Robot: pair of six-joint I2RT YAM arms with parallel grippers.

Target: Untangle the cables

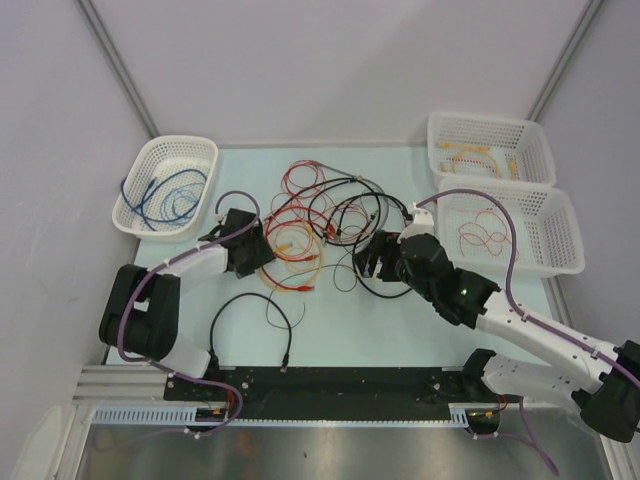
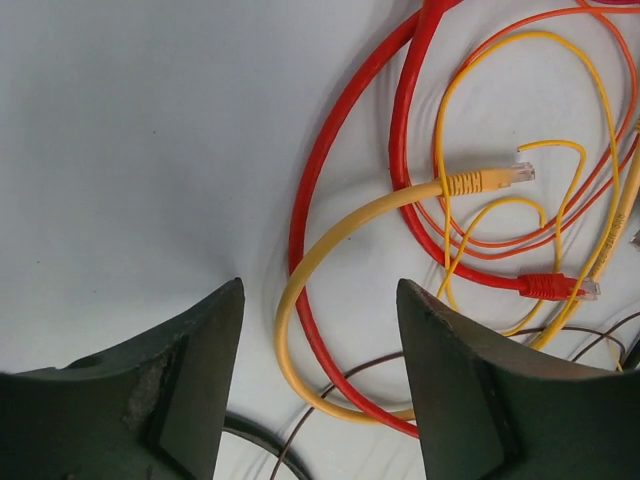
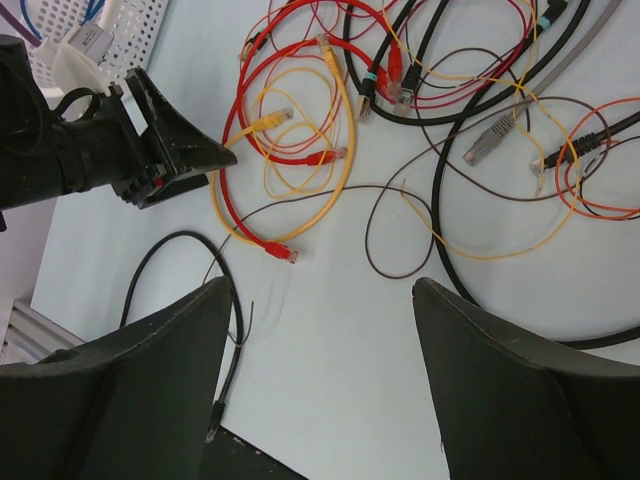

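Nearest the bases, a lone thin black cable loop on the pale table. Further out, mid-table, a heap of thin red, orange-yellow and black cables. At its left edge, the left gripper, jaws parted, gripping nothing, poised over a yellow cable curving between the fingers. At its right edge, the right gripper, wide open, likewise empty.
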